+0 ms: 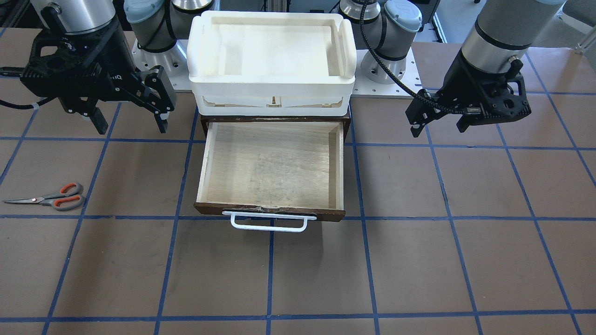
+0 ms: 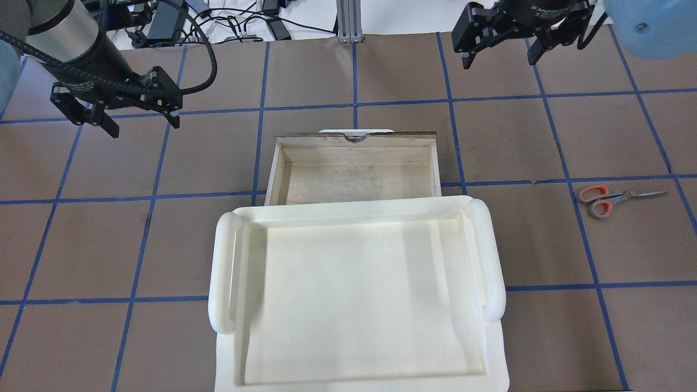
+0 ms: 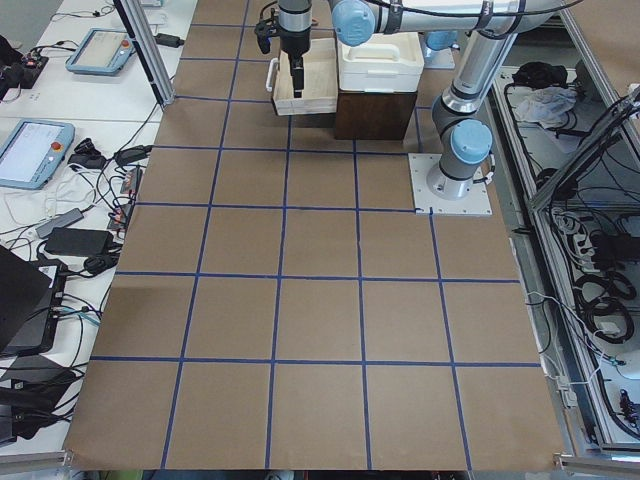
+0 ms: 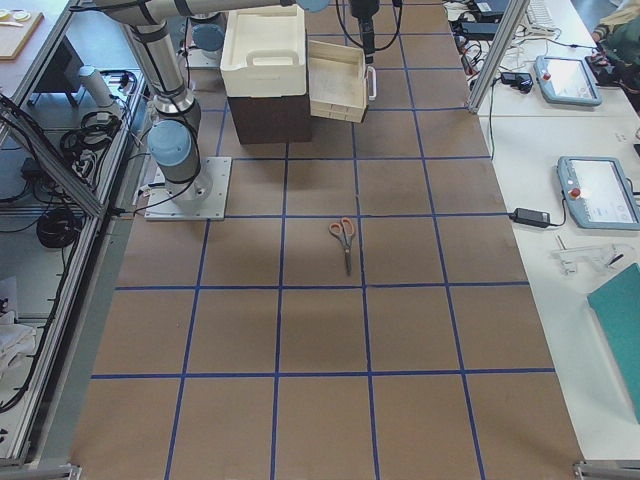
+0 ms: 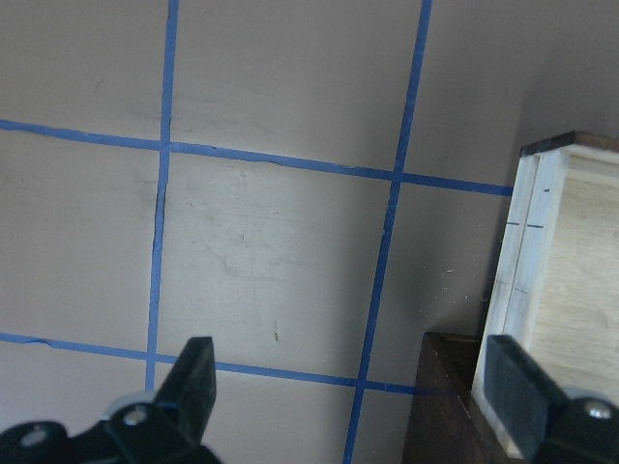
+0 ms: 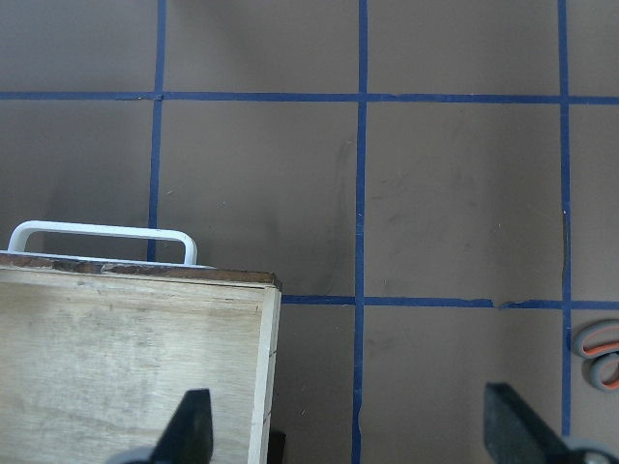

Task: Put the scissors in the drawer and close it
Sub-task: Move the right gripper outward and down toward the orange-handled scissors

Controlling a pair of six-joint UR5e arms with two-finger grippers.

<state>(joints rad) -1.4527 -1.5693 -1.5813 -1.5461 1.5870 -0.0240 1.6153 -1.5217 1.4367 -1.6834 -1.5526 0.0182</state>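
The scissors (image 1: 51, 197) lie flat on the brown table, grey handles with orange-red lining, blades shut. They also show in the overhead view (image 2: 610, 198) and at the right wrist view's right edge (image 6: 602, 353). The drawer (image 1: 272, 163) is pulled open and empty, pale wood inside, with a dark front and a white bar handle (image 1: 269, 222). My right gripper (image 1: 131, 124) is open and empty, hovering beyond the drawer's corner on the scissors' side (image 2: 500, 60). My left gripper (image 1: 437, 128) is open and empty, hovering beside the drawer's other side (image 2: 142, 126).
A large white plastic tray (image 2: 223, 272) sits on top of the dark cabinet that holds the drawer. Blue tape lines grid the table. The arms' bases (image 1: 386, 51) stand behind the cabinet.
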